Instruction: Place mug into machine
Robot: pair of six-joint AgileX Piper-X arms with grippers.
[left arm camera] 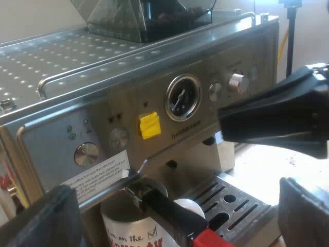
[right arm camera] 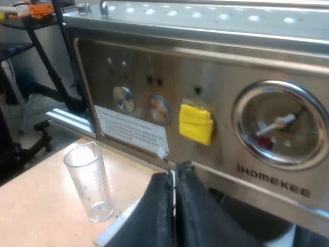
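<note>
A white mug (left arm camera: 134, 230) with printed lettering stands under the espresso machine (left arm camera: 154, 98) at its front, on the drip tray (left arm camera: 234, 206). The metal holder is locked in above the mug, and its dark handle (left arm camera: 172, 208) with the red end (left arm camera: 212, 239) sticks out towards me. My left gripper (left arm camera: 172, 222) is open, with its fingers (left arm camera: 43, 221) wide apart on either side of the mug and short of it. My right gripper (right arm camera: 174, 206) is shut with nothing in it, close to the machine's panel below the yellow tag (right arm camera: 195, 123).
A bean hopper (left arm camera: 149, 18) sits on the machine's perforated top. A clear measuring glass (right arm camera: 90, 180) stands upright on the wooden table beside the machine. A large black arm part (left arm camera: 277, 118) reaches across near the pressure gauge (left arm camera: 182, 98) and knob (left arm camera: 236, 81).
</note>
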